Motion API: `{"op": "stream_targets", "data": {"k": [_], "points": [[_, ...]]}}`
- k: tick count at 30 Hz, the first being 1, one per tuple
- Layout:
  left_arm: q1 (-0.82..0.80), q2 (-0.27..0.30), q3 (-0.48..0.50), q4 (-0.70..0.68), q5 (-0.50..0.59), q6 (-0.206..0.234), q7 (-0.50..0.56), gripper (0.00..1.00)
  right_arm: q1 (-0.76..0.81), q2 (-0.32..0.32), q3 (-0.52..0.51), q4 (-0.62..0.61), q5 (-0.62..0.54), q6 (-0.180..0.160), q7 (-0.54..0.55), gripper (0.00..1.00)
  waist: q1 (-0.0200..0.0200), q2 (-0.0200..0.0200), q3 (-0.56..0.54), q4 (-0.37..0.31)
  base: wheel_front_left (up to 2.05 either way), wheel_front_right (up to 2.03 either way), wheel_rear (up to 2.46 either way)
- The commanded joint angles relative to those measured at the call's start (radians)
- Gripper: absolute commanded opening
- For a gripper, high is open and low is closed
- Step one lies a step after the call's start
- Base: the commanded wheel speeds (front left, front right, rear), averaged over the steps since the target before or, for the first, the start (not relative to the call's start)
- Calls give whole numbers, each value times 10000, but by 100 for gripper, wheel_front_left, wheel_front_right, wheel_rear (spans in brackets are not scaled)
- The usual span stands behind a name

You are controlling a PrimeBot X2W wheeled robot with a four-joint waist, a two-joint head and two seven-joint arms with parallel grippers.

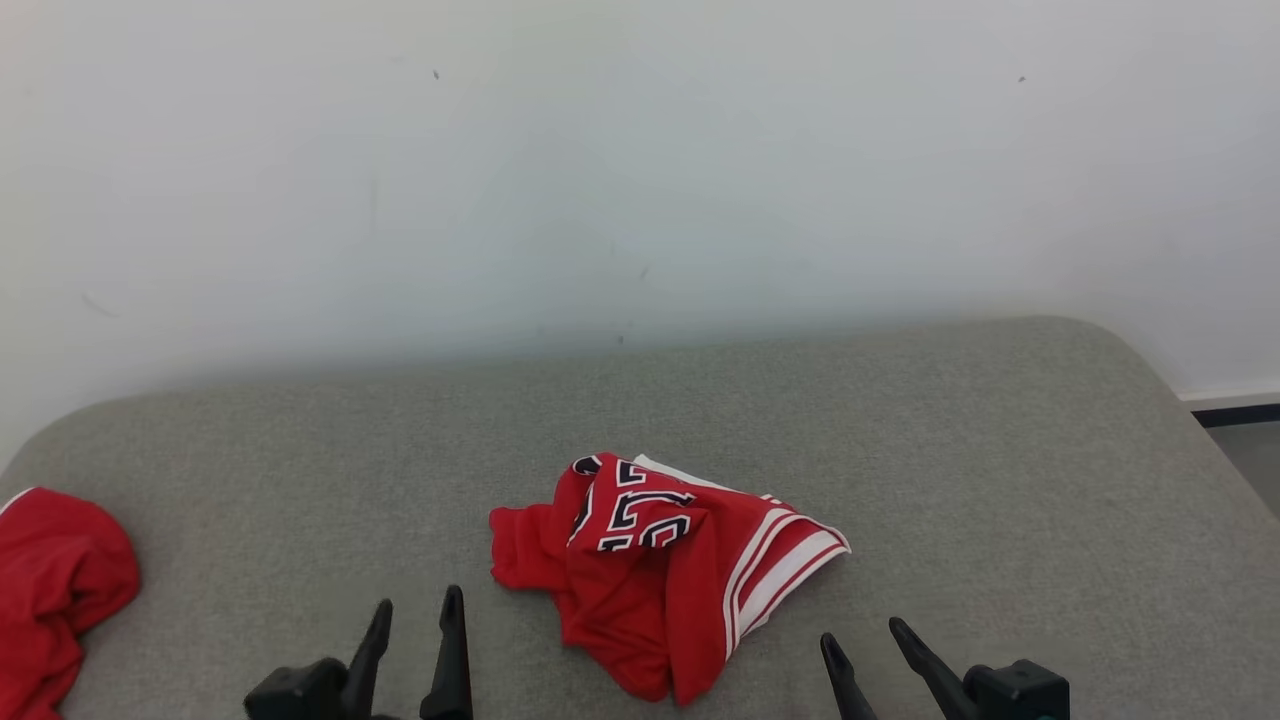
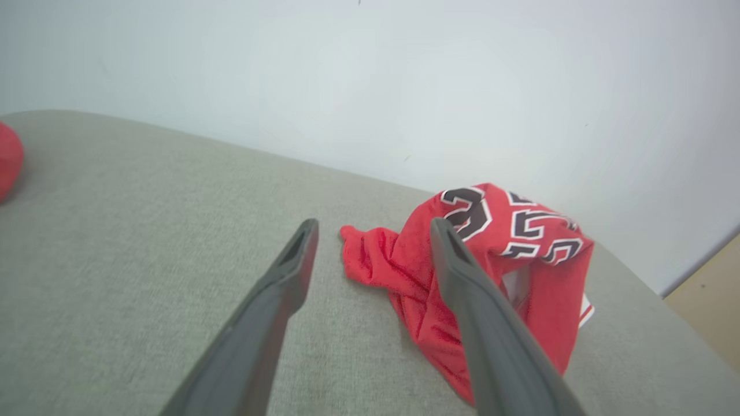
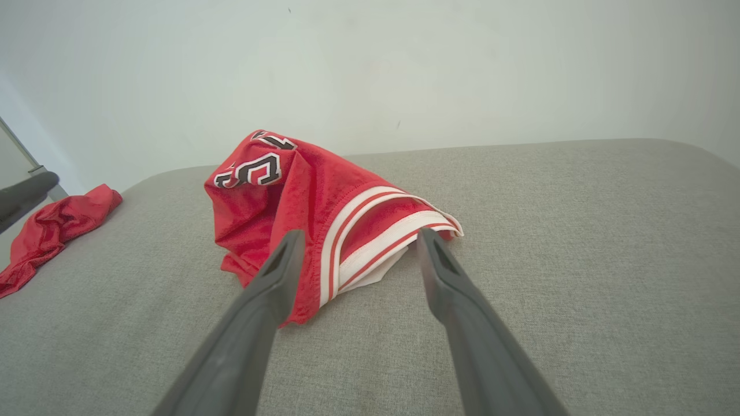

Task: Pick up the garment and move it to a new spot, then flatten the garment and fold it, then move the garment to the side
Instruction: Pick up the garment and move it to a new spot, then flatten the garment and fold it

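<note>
garment [image 1: 660, 570]: red with white stripes and dark lettering, crumpled in a heap on the grey bench [image 1: 1000, 450]; nothing is gripping it.
left hand [image 1: 418, 600]: fingers spread, empty, just off the garment's near-left corner.
right hand [image 1: 862, 632]: fingers spread too, empty, just off the garment's near-right side, under the striped hem [image 1: 785, 565].
which way: from my left hand the garment lies ahead and to the right; from my right hand it lies ahead and slightly left, with the hem framed between the fingers in the right wrist view.
long axis: hard to call on a heap. I read it left to right, plain red corner to striped hem.
nearer arm: about even, I'd say, but the right hand is better lined up.
other red cloth [image 1: 55, 580]: well apart to the garment's left, and I'm leaving it.
</note>
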Motion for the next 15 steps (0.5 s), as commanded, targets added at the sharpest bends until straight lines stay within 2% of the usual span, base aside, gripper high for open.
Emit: {"op": "stream_targets", "data": {"k": [1,3,10,15], "points": [[676,-126,692,-867,824,-144,-56,100,31,5,-15,145,43,13,34,100,1,0,70,352,0,0,0],[1352,-324,1193,-1580,1526,-402,-49,100,-38,3,-39,281,95,13,22,100,1,0,102,648,0,0,0],[2447,-700,2193,-2794,3237,-1929,-54,100,-373,4,-455,999,171,13,141,100,1,0,185,1769,0,0,0],[2521,-880,2677,-2756,3811,-2493,-57,100,-1000,2,-534,2040,708,13,504,100,1,0,283,2556,0,0,0]]}}
